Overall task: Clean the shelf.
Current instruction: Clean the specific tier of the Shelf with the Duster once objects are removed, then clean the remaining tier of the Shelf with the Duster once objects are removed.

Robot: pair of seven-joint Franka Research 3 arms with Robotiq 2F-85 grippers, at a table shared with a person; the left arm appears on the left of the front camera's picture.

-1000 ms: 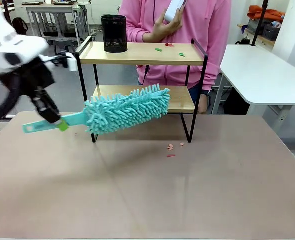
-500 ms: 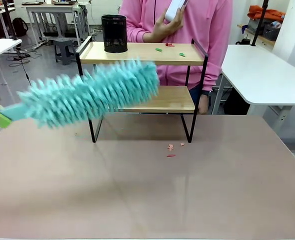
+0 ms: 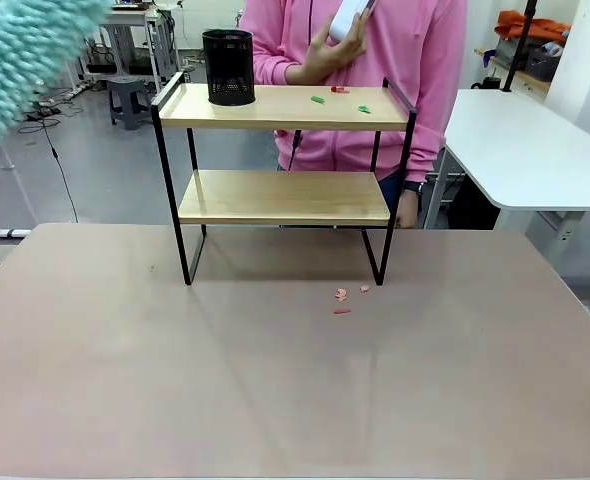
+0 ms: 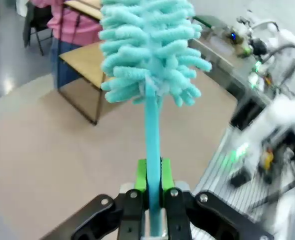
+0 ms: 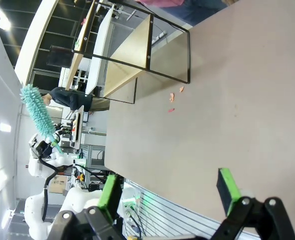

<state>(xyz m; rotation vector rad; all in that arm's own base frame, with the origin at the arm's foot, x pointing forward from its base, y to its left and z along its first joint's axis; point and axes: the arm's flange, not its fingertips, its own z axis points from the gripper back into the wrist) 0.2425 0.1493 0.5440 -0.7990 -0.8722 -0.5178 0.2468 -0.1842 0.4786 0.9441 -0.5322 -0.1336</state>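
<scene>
Left gripper point(image 4: 152, 176) jaws clamped; right gripper point(image 5: 168, 187) jaws wide.

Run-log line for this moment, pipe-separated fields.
left gripper shut on duster, aloft | right gripper open, empty | shelf: scraps on top board | table: bits

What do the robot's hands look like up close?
The left gripper and the right gripper are both black, with round silver screws at the joints. Each has two slim fingers tipped with bright green pads.
</scene>
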